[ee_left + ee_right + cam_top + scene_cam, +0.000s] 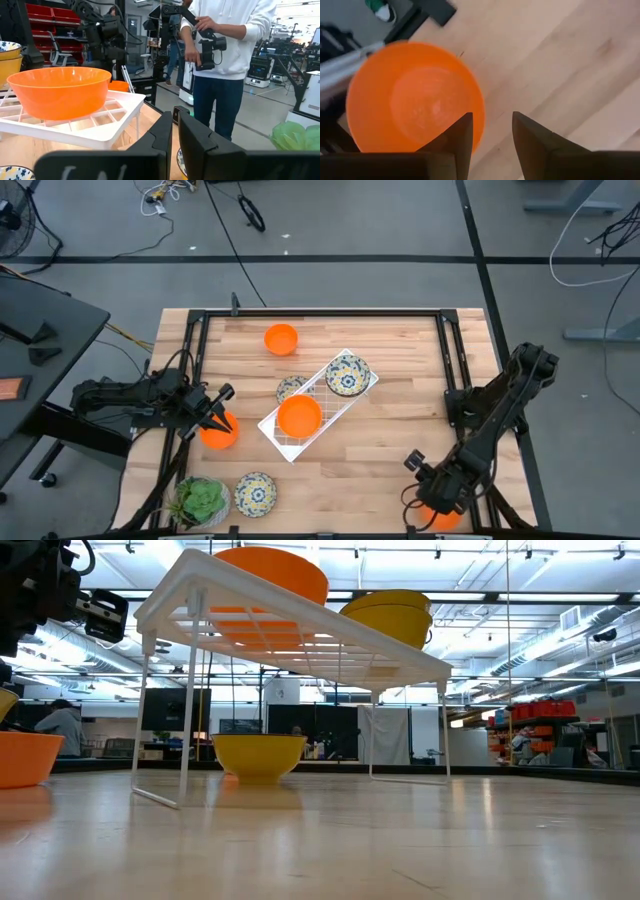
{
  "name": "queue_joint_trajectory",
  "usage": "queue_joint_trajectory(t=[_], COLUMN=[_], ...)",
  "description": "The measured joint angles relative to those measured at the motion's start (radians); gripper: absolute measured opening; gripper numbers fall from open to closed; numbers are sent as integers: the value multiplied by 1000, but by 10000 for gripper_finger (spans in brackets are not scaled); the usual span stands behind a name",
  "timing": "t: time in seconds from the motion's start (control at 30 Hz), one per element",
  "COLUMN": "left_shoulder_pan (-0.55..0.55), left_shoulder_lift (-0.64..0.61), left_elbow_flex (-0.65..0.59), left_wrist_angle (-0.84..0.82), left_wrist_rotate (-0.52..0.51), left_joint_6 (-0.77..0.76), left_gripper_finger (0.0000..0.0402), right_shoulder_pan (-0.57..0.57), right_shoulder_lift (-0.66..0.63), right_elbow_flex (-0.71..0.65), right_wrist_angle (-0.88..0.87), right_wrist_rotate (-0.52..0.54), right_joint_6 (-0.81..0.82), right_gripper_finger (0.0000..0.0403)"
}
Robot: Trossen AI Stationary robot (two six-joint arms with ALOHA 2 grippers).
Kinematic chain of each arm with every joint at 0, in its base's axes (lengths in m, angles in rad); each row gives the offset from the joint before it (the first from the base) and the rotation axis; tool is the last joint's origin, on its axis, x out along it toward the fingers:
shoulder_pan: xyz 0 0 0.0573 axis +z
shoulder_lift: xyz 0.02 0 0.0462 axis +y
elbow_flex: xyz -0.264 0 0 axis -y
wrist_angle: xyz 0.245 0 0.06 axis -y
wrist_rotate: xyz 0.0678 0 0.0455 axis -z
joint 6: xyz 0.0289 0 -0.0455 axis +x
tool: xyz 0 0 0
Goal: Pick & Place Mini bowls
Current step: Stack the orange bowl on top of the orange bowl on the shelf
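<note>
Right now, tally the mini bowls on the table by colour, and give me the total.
Plain bright orange round mini bowls: 4 (far edge, on the white wire grid rack, left edge, near right corner)
White mini bowls with blue-and-yellow floral pattern: 4 (two on the rack, beside the rack, near the green plant)
Total: 8
</note>
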Motion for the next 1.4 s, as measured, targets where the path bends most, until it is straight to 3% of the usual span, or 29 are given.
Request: queue_joint_trajectory(t=[0.3, 0.57, 1.23, 1.4], left_shoulder_pan=[0, 0, 0, 0], left_shoulder_lift=[0, 0, 0, 0], left_elbow_flex=[0, 0, 0, 0], left_wrist_angle=[0, 0, 0, 0], left_wrist_rotate=[0, 0, 0, 0], left_joint_6=[0, 0, 0, 0], left_gripper_finger=[37, 37, 37, 37], right_shoulder_pan=[29, 28, 23, 11], right_shoulder_lift=[0, 0, -1, -1], right_elbow_flex=[-70, -134, -114, -114], right_wrist_angle=[78, 122, 116, 118], right_wrist_rotate=[-4, -4, -7, -7], right_joint_6=[-41, 40, 71, 90], right_gripper_finger=[137, 137, 136, 115])
